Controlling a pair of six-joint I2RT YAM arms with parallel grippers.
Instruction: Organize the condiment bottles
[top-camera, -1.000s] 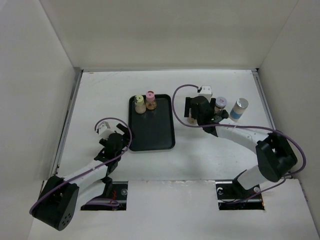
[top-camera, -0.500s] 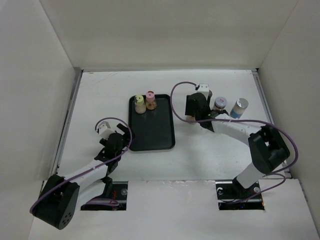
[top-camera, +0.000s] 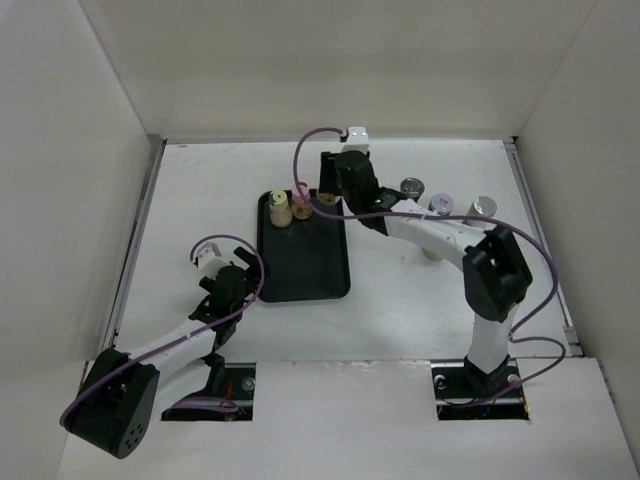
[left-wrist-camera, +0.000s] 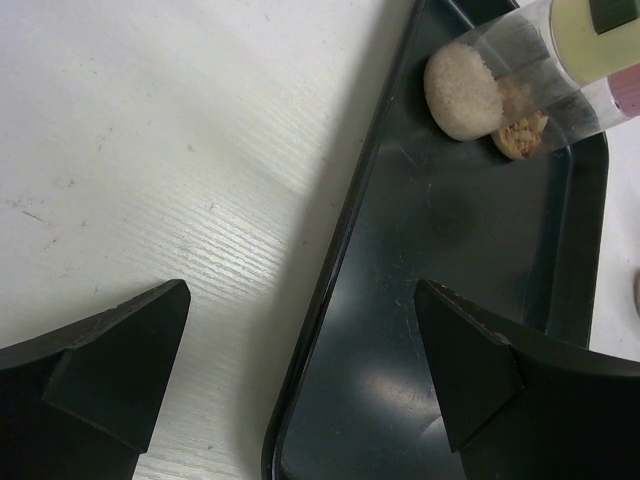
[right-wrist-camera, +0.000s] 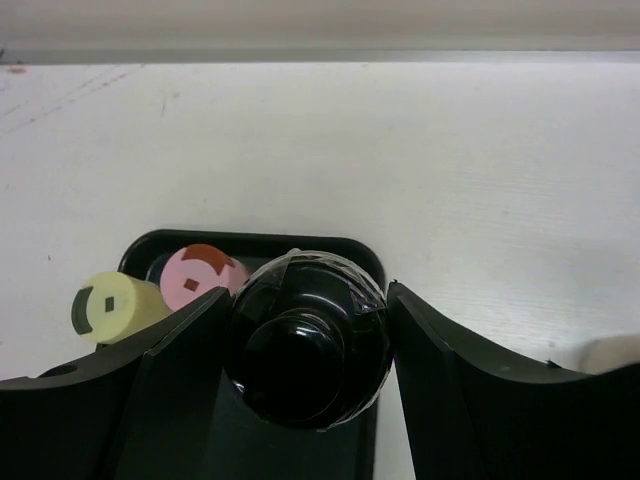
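**Holdings, left to right**

1. Left claw (left-wrist-camera: 300, 375): jaws spread wide, nothing held. It hangs low over the desk (left-wrist-camera: 150, 150), and the left rim of the tray runs between its fingers.
2. Tray (top-camera: 305, 265): black, flat, just right of the left claw. Its far end lies under the right claw.
3. Yellow-capped bottle (right-wrist-camera: 110, 305) and pink-capped bottle (right-wrist-camera: 195, 278): upright side by side in the tray's far-left corner, just left of the right claw.
4. Right claw (right-wrist-camera: 310, 355): jaws part-closed on the black-capped bottle (right-wrist-camera: 308, 335), which sits upright between the fingers over the tray's far end. I cannot tell whether its base rests on the tray.
5. Grey-capped bottle (top-camera: 410, 187), dark-capped bottle (top-camera: 441, 203) and silver-capped bottle (top-camera: 485, 206): in a row on the desk, right of the right claw and apart from it.

**Step in hand (judged):** setting down the third bottle; the row is yet to be fetched.

**Next move calls for:** lowering the bottle just right of the pink cap without nudging it. Then the jaws can be spread and the claw lifted straight off.
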